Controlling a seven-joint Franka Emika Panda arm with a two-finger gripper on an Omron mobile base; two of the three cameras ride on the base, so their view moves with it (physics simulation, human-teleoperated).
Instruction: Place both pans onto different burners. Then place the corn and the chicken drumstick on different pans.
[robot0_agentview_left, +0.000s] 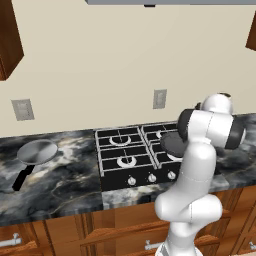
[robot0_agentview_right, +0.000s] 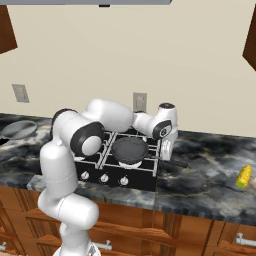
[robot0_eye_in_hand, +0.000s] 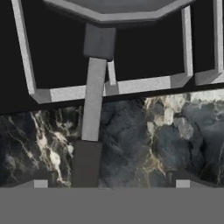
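Now the gripper (robot0_eye_in_hand: 111, 183) stands open above the dark pan's (robot0_agentview_right: 129, 148) handle (robot0_eye_in_hand: 93, 105), fingers released; the pan sits on a burner grate (robot0_eye_in_hand: 131, 85).

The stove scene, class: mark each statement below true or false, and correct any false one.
1. The darker pan sits on a front burner row of the cooktop. True.
2. The silver-grey pan is on a burner too. False: it lies on the counter, left of the cooktop.
3. The corn lies on the counter to the right of the cooktop. True.
4. The gripper is clamped on the darker pan's handle. False: in the hand view its fingertips stand wide apart, with the handle lying free between them.
5. The corn is inside the darker pan. False: that pan holds nothing.
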